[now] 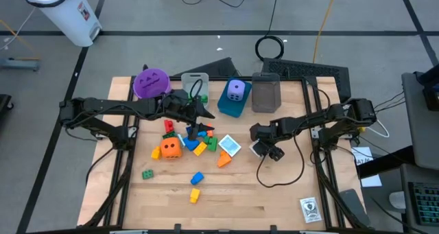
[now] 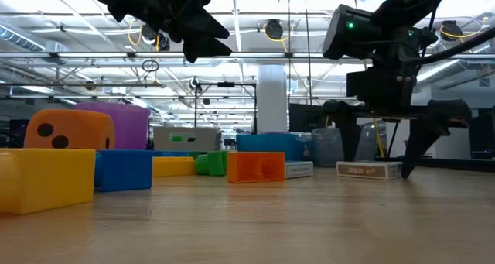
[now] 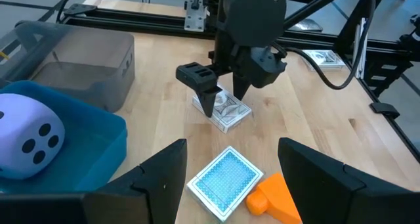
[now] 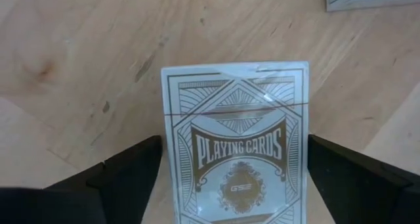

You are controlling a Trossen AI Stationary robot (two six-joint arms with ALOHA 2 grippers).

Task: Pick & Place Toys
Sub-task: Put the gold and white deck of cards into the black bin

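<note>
Toys (image 1: pixel 188 143) lie scattered mid-counter: an orange die (image 1: pixel 171 147) among blue, yellow, green and red bricks, and a purple die (image 1: pixel 235 90) in the blue bin (image 1: pixel 229 108). Right gripper (image 1: pixel 264 150): jaws wide apart, straddling a white playing-card box (image 4: pixel 235 145) flat on the wood, not clamped. Left gripper (image 1: pixel 199 121): jaws parted, holding nothing, above the pile. Counter (image 1: pixel 288 186) is pale wood; a ceiling-lit hall lies behind.
</note>
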